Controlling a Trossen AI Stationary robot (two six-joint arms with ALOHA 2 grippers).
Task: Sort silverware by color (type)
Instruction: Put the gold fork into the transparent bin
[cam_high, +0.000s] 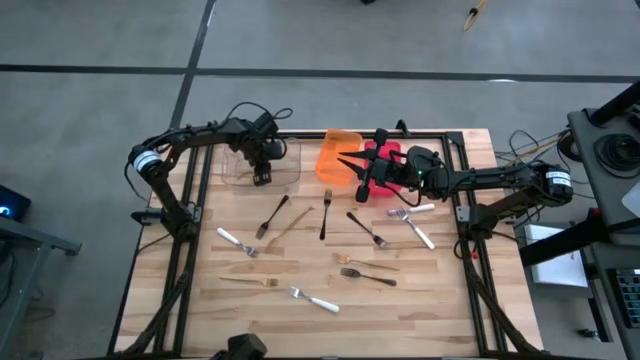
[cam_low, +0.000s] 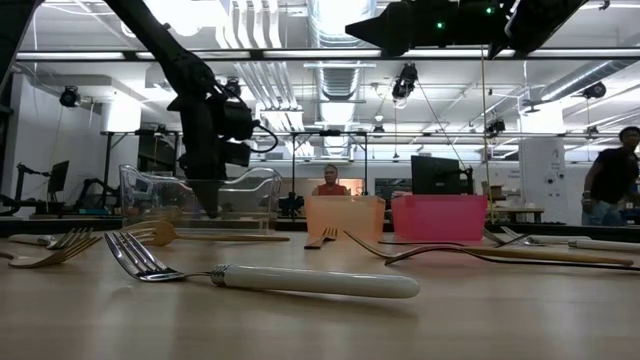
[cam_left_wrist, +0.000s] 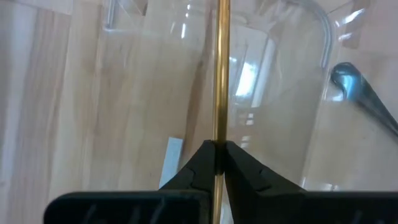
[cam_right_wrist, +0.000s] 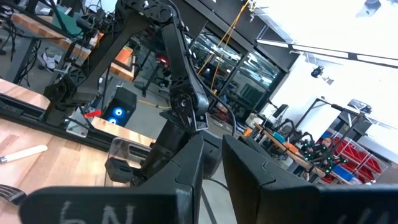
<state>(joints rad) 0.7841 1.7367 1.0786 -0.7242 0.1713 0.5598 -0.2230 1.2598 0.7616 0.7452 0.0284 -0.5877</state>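
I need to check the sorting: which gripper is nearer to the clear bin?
Left. The left gripper, shut on a gold utensil, is over the clear bin; the right gripper is over the orange bin.

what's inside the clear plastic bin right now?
The left gripper hangs over the clear plastic bin, shut on a slim gold utensil pointing down into it. A black utensil's rounded end shows just outside the clear wall; the gripper covers part of the floor.
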